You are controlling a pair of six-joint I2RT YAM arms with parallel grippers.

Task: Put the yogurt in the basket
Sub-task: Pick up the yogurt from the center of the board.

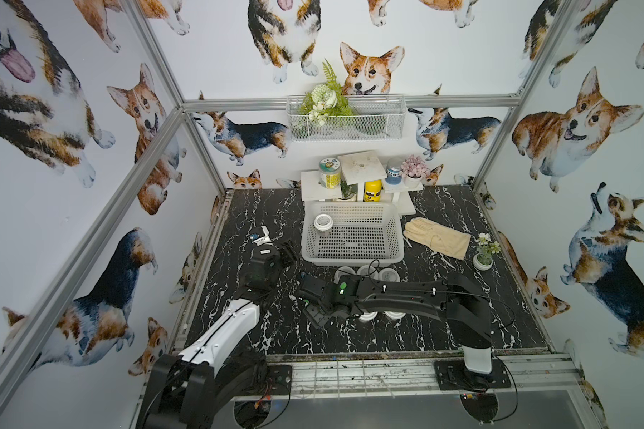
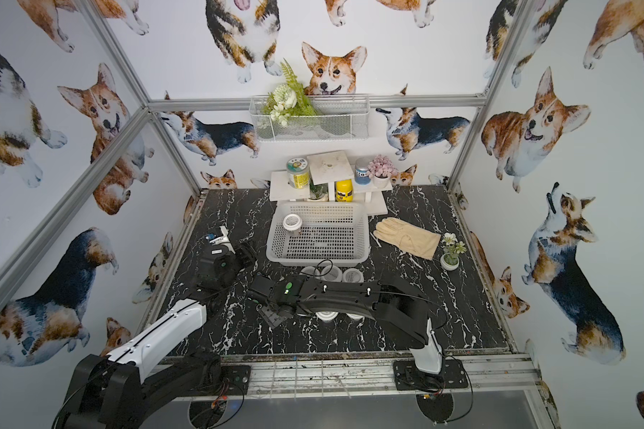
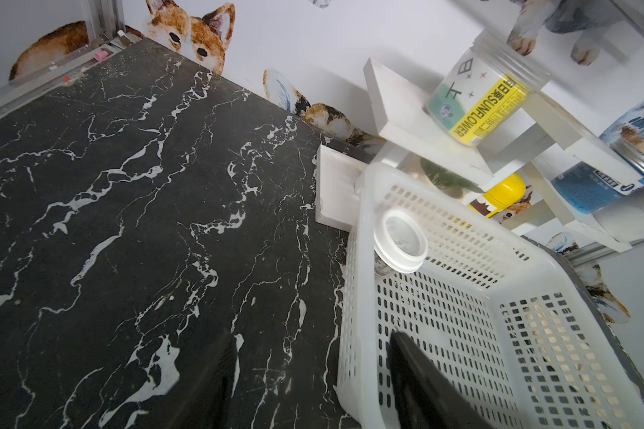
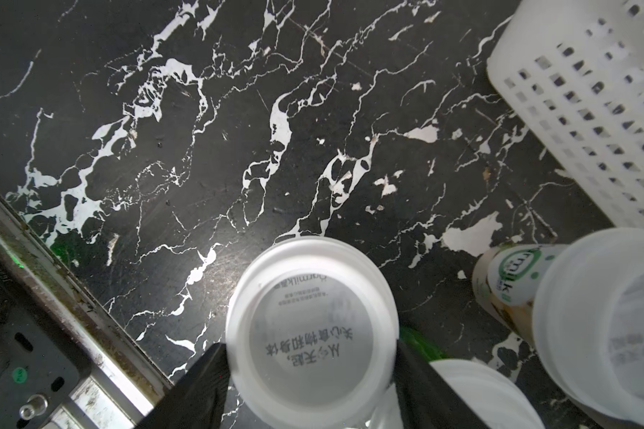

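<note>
The white slotted basket [image 1: 352,256] stands mid-table, also seen by its rim [image 3: 361,230] and wall [image 4: 592,111]. One yogurt [image 1: 322,223] stands in its far left corner, its lid [image 3: 400,241] up. My left gripper [image 3: 313,345] hangs open at the basket's near left corner [image 1: 289,252], both fingers over the table, nothing between. My right gripper [image 4: 309,345] is open around a yogurt lid [image 4: 309,327] in front of the basket; in both top views the arm hides that cup. Several more yogurts [image 1: 387,276] [image 2: 326,315] stand around it.
A cream glove [image 1: 437,236] lies right of the basket, with a small potted plant [image 1: 484,256] beyond it. A white stepped shelf [image 1: 320,185] behind the basket carries jars and a yellow bottle [image 1: 372,191]. A wire basket with flowers [image 1: 346,119] hangs on the back wall.
</note>
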